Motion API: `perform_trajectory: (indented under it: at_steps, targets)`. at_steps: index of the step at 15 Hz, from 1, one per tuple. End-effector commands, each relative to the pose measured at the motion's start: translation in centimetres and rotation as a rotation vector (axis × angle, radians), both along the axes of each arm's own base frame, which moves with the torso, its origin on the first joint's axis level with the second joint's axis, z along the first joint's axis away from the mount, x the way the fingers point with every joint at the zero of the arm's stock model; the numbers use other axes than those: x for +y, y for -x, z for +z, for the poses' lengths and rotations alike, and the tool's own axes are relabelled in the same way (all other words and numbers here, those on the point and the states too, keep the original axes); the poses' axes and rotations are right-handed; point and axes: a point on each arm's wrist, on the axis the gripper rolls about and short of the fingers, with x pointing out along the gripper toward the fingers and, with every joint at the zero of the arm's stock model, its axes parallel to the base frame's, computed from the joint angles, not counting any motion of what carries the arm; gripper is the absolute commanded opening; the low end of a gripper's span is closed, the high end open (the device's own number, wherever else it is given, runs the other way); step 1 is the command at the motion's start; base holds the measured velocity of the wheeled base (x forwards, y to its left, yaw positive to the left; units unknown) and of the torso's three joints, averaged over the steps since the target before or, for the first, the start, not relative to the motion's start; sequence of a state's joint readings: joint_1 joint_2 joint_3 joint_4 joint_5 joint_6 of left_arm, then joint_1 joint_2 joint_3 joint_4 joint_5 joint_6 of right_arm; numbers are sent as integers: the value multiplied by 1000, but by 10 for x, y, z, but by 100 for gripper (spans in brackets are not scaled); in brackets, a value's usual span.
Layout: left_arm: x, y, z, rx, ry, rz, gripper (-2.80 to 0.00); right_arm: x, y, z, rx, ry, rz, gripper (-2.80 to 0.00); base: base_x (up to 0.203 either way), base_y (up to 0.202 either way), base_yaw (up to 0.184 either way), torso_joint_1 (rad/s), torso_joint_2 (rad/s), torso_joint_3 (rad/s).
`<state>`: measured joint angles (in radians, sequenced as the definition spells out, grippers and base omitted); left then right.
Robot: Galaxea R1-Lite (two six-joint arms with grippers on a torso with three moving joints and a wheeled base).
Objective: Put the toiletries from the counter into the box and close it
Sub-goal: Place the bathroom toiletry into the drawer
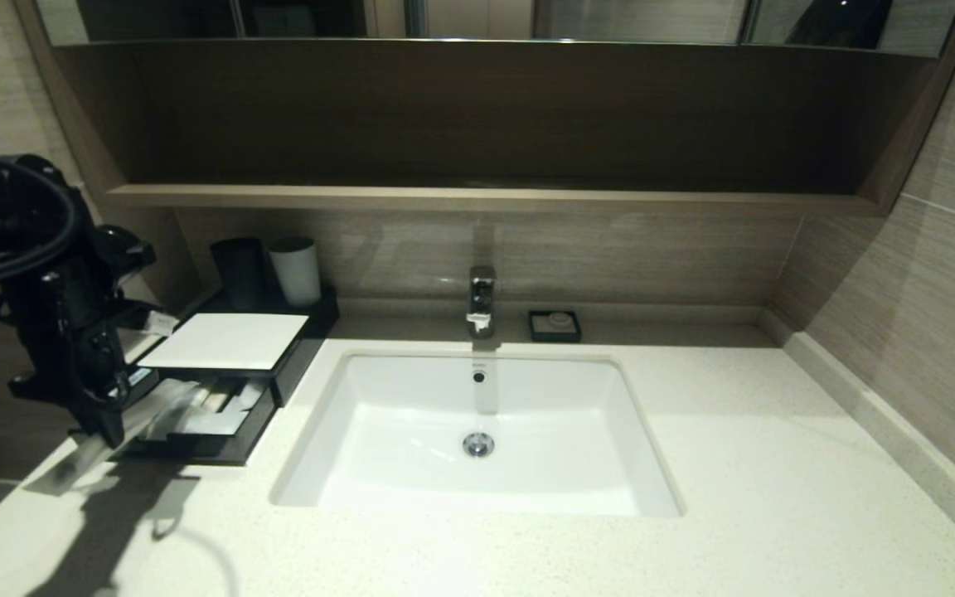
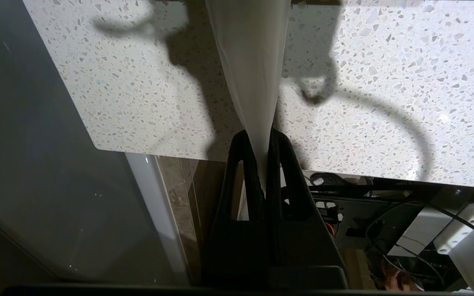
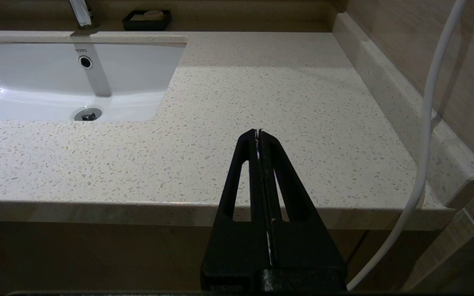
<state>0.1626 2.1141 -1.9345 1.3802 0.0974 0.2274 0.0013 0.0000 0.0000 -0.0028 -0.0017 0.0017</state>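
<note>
Left gripper (image 2: 261, 164)-pinched packet (image 2: 251, 61), hanging lengthwise.

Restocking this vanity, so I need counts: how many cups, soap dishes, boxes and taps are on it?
Cups: 2 (dark cup, white cup)
Soap dish: 1
Box: 1
Tap: 1
Total: 5

Wood-grain wall (image 1: 627, 249), deep shelf (image 1: 477, 197) above.

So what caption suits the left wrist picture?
Left gripper pinching a whitish packet above the speckled counter.
</note>
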Motion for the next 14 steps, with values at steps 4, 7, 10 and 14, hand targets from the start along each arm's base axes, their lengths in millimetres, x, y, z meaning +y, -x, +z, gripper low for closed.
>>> perform_trajectory:
  at_steps: [4, 7, 10, 14]
  targets:
    - [0, -2, -7, 36, 5, -1, -280, 0, 0, 0, 0, 0, 0, -280, 0, 0, 0, 0, 0, 0]
    - [1, -6, -12, 45, 11, -3, -280, 0, 0, 0, 0, 0, 0, -280, 0, 0, 0, 0, 0, 0]
    - [2, -12, -20, 41, 12, -3, -280, 0, 0, 0, 0, 0, 0, -280, 0, 0, 0, 0, 0, 0]
    - [3, -21, -29, 23, 9, -1, -280, 0, 0, 0, 0, 0, 0, -280, 0, 0, 0, 0, 0, 0]
